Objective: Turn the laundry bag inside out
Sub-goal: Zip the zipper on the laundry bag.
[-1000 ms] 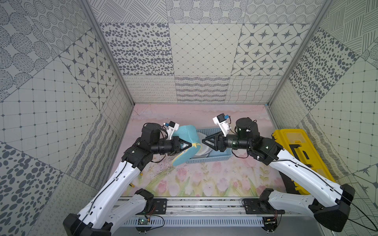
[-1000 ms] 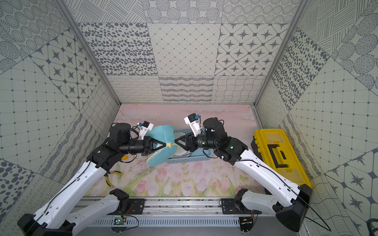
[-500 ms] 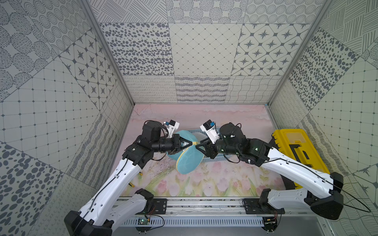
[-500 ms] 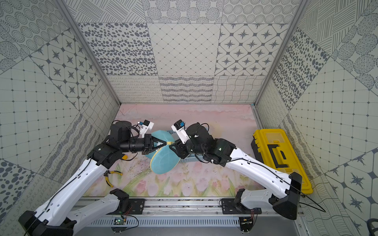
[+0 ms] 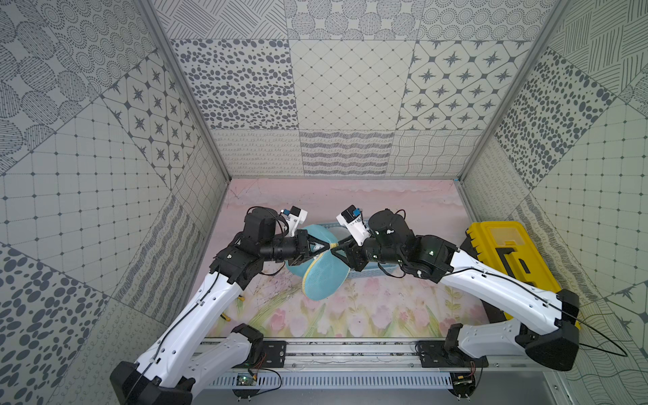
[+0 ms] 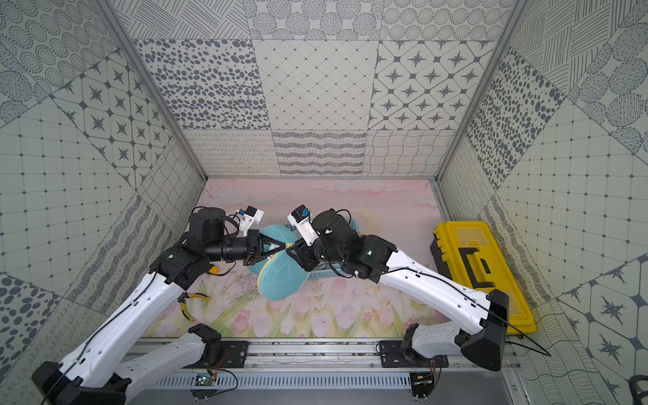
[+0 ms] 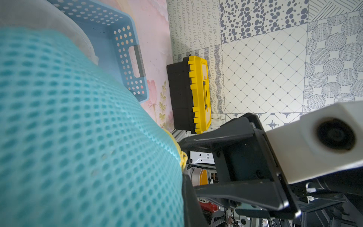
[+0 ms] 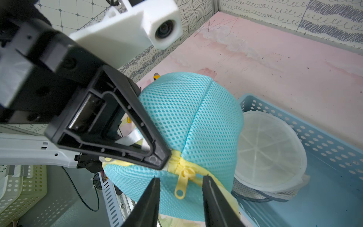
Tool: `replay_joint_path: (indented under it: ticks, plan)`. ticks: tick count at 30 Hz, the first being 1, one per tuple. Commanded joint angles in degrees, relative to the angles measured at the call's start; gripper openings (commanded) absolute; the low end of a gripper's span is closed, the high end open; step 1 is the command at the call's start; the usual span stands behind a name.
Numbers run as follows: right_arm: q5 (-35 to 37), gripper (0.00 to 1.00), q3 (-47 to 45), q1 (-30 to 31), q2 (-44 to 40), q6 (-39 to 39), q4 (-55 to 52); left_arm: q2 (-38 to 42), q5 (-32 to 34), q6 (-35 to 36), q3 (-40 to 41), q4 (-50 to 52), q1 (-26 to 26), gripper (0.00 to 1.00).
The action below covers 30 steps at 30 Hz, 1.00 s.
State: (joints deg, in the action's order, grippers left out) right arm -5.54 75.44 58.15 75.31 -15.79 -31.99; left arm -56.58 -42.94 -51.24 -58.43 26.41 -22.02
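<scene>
Close at the right wrist, the right gripper (image 8: 181, 179) has been brought up to the laundry bag (image 8: 186, 118), jaws part-open astride the yellow zipper pull (image 8: 180, 191). Just beyond, the zipper seam (image 8: 193, 167) is pinched by the closed left gripper (image 8: 164, 164), above the mat (image 5: 350, 315). Unzipping is likely next.

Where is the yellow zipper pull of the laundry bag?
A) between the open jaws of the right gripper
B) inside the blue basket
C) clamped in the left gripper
A: the zipper pull hangs between the right gripper's parted jaws; the left gripper pinches the laundry bag beside it.
</scene>
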Motion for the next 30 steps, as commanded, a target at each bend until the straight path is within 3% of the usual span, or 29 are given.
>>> replay_joint_path:
  ticks: [1,5,12,18,23,30]
  plan:
    - [-0.12,0.39,1.98,0.3,0.79,1.03,1.26,0.15,-1.92,-0.48,-0.83,-2.23,0.19,0.0]
    - [-0.94,0.35,2.4,0.3,1.57,0.96,1.31,0.29,-2.59,-1.02,-0.69,-3.26,0.2,0.0]
    - [-0.3,0.19,2.7,0.3,2.1,0.64,1.06,0.43,-2.77,-1.62,-0.54,-3.57,0.15,0.0]
    - [-0.42,0.13,2.61,0.21,2.53,0.24,0.71,0.72,-2.76,-1.64,-0.92,-3.39,0.21,0.0]
    - [1.2,0.01,2.39,-0.03,2.34,-0.09,0.4,0.84,-2.63,-1.08,-1.47,-2.66,0.27,0.0]
    - [2.02,0.0,1.46,-1.99,1.73,-2.08,-0.29,1.09,-2.46,0.08,-2.15,-1.09,0.28,0.0]
